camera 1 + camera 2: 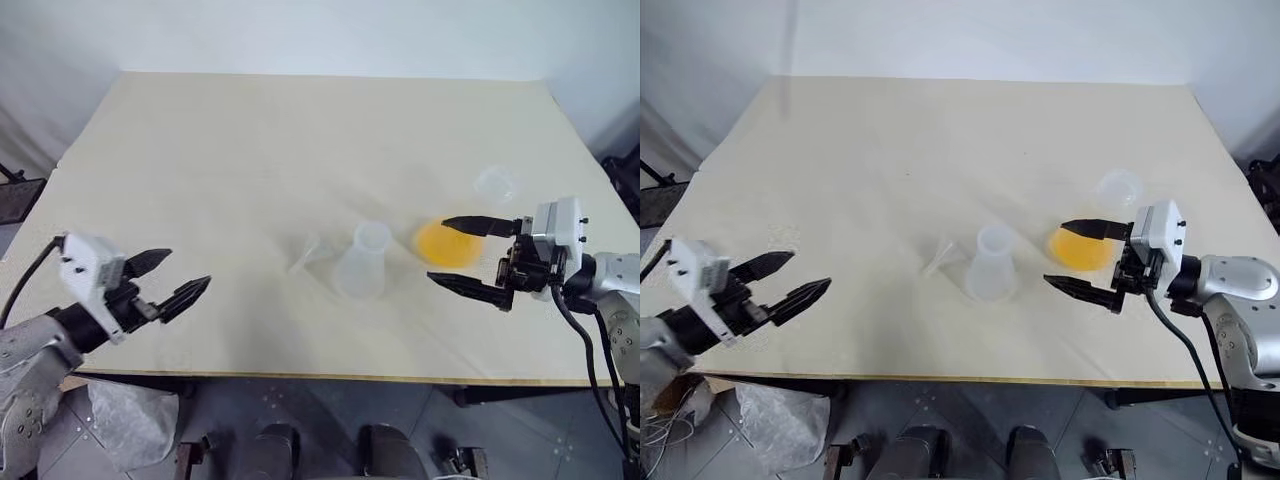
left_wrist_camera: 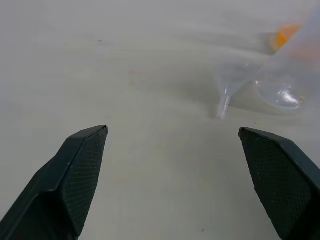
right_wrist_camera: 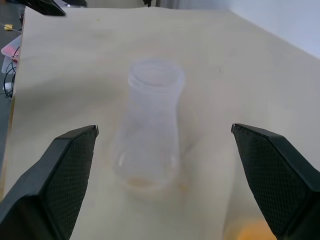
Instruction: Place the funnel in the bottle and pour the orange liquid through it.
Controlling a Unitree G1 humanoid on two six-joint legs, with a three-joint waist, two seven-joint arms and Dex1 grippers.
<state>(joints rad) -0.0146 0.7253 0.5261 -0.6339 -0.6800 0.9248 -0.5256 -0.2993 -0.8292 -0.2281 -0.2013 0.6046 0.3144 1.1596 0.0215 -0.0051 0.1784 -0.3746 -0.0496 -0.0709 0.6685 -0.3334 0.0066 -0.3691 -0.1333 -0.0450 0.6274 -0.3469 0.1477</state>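
Left wrist view: left tool (image 2: 172, 145) apart, empty — funnel (image 2: 231, 87) ahead, light, slippery; pinch cone rim.

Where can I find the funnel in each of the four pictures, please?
Left eye view: funnel lies on its side at table centre, left of the bottle.
Right eye view: funnel, again left of the bottle.
Left wrist view: funnel, upper right, stem towards the camera.
Right wrist view: I cannot make it out.
Shared landmark: the bottle.
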